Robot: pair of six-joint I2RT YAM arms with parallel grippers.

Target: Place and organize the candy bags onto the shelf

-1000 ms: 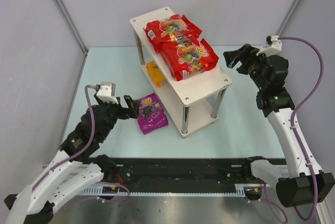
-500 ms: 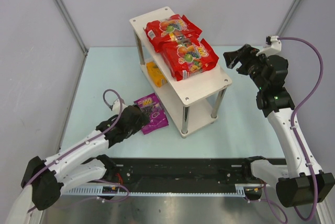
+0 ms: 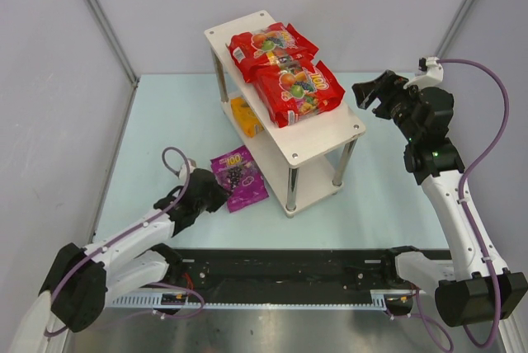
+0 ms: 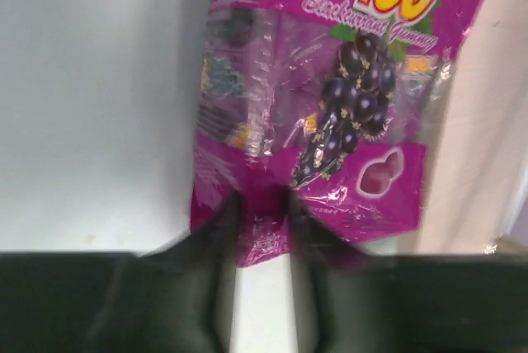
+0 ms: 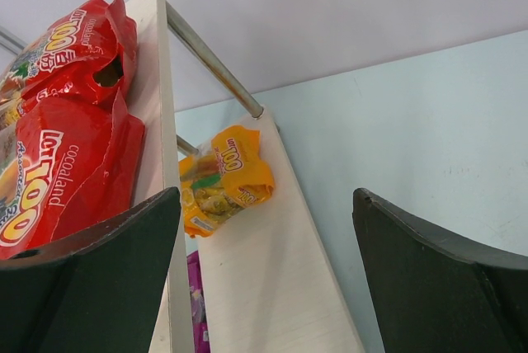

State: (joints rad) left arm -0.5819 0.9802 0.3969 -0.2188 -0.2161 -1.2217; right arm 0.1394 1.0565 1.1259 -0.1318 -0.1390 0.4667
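On the shelf [image 3: 351, 129], three bags are already sitting: two red bags [image 3: 295, 89] on the top board, the orange-yellow bag [image 3: 245, 116] on the lower one. The purple bag [image 3: 240, 176] is lying on the tabletop [image 3: 165, 122] just near-left of it, the low, outstretched left end effector [image 4: 262, 214] pinching its near seam. The right end effector [image 3: 375, 91] is hovering spread and empty, right of the top board.
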